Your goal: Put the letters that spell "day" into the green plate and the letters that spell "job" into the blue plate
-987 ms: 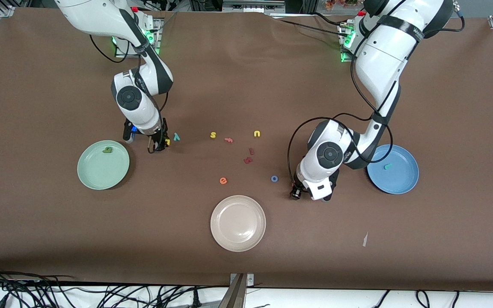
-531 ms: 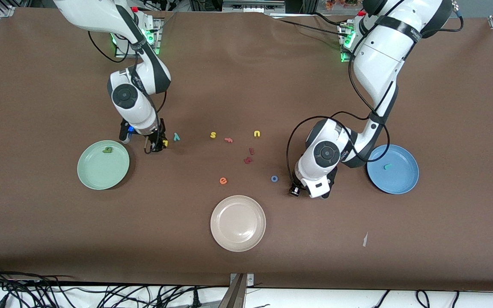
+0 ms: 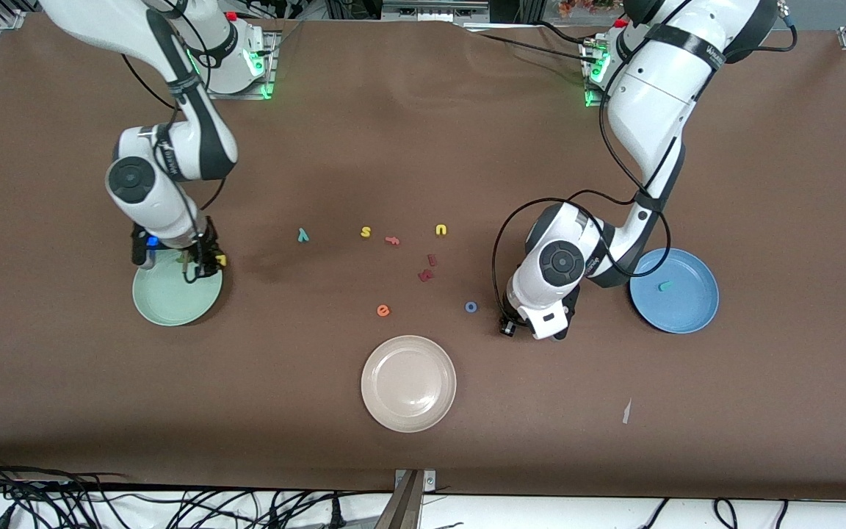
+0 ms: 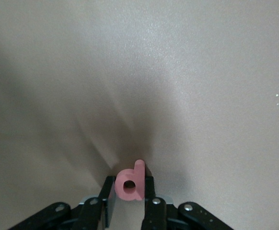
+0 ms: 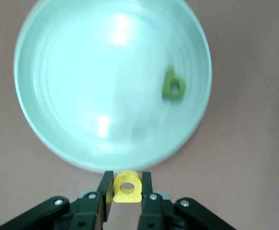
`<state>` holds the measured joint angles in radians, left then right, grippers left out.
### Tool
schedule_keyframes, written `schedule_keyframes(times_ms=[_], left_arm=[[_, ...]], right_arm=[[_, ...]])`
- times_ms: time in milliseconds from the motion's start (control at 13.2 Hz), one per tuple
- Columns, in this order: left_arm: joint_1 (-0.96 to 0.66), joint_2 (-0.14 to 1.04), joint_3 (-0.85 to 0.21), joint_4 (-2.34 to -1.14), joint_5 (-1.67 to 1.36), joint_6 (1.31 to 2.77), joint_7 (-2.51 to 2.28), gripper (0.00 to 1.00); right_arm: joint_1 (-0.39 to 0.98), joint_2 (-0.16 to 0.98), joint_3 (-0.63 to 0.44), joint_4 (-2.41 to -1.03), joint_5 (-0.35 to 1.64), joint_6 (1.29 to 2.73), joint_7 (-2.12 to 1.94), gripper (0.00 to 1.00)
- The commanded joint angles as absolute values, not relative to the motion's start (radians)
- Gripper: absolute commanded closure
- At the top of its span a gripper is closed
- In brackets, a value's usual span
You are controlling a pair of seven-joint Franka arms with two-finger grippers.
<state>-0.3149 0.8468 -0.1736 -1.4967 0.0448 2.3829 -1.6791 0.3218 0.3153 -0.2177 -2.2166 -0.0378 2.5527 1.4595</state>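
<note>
My right gripper (image 5: 127, 176) is shut on the yellow "a" (image 5: 127, 196) and hangs just at the rim of the green plate (image 3: 166, 301). The dark green "d" (image 5: 173, 87) lies in that plate. Low over the table beside the blue plate (image 3: 687, 308), my left gripper (image 4: 129, 181) is shut on the pink "b" (image 4: 138, 172). The teal "j" (image 3: 663, 286) lies in the blue plate. The blue "o" (image 3: 471, 306) lies on the table next to the left hand. The teal "y" (image 3: 303, 235) lies on the table toward the right arm's end.
A beige plate (image 3: 408, 382) sits nearest the front camera. Mid-table lie a yellow "s" (image 3: 366, 232), a yellow "u" (image 3: 441, 230), a pinkish letter (image 3: 392, 239), two dark red letters (image 3: 427, 270) and an orange "e" (image 3: 383, 311).
My right arm has carried the yellow "a" away from the teal "y" to the green plate's rim. The left hand has hardly moved.
</note>
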Motion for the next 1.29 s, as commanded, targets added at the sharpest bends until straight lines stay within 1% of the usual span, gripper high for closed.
schedule_keyframes(times_ms=[0, 152, 228, 455, 531, 683, 759, 835, 987, 1063, 1139, 1215], left_arm=[[-0.308, 0.812, -0.163, -1.510, 0.077, 2.341, -1.648, 1.00], [-0.270, 0.758, -0.166, -1.462, 0.077, 2.156, -1.472, 1.00], [-0.249, 0.727, -0.166, -1.460, 0.075, 2.081, -1.353, 1.00], [-0.158, 0.663, -0.163, -1.485, 0.077, 1.922, -0.951, 1.00], [-0.122, 0.637, -0.163, -1.502, 0.077, 1.904, -0.824, 1.00], [-0.033, 0.574, -0.164, -1.583, 0.101, 1.908, -0.581, 1.00], [0.009, 0.534, -0.166, -1.641, 0.119, 1.930, -0.489, 1.00], [0.050, 0.487, -0.167, -1.717, 0.121, 1.992, -0.412, 1.00], [0.115, 0.399, -0.169, -1.915, 0.121, 2.202, -0.309, 1.00], [0.136, 0.382, -0.169, -1.995, 0.123, 2.311, -0.278, 1.00], [0.150, 0.380, -0.167, -2.050, 0.123, 2.391, -0.243, 1.00], [0.169, 0.385, -0.166, -2.093, 0.123, 2.457, -0.214, 1.00]], right_arm=[[0.285, 0.290, -0.242, -2.227, -0.040, 2.520, 1.225, 1.00], [0.276, 0.296, -0.244, -2.230, -0.040, 2.496, 1.082, 1.00], [0.276, 0.298, -0.244, -2.232, -0.040, 2.493, 1.051, 1.00], [0.276, 0.298, -0.244, -2.233, -0.035, 2.493, 1.051, 0.65], [0.278, 0.298, -0.244, -2.233, -0.034, 2.493, 1.052, 0.57], [0.278, 0.296, -0.242, -2.232, -0.034, 2.494, 1.057, 0.47], [0.278, 0.296, -0.241, -2.232, -0.034, 2.494, 1.058, 0.45], [0.278, 0.296, -0.238, -2.232, -0.034, 2.496, 1.060, 0.43], [0.279, 0.295, -0.213, -2.233, -0.032, 2.494, 1.089, 0.39], [0.279, 0.295, -0.192, -2.233, -0.032, 2.494, 1.139, 0.36], [0.279, 0.295, -0.166, -2.233, -0.031, 2.499, 1.213, 0.31], [0.279, 0.295, -0.141, -2.232, -0.022, 2.503, 1.291, 0.24]])
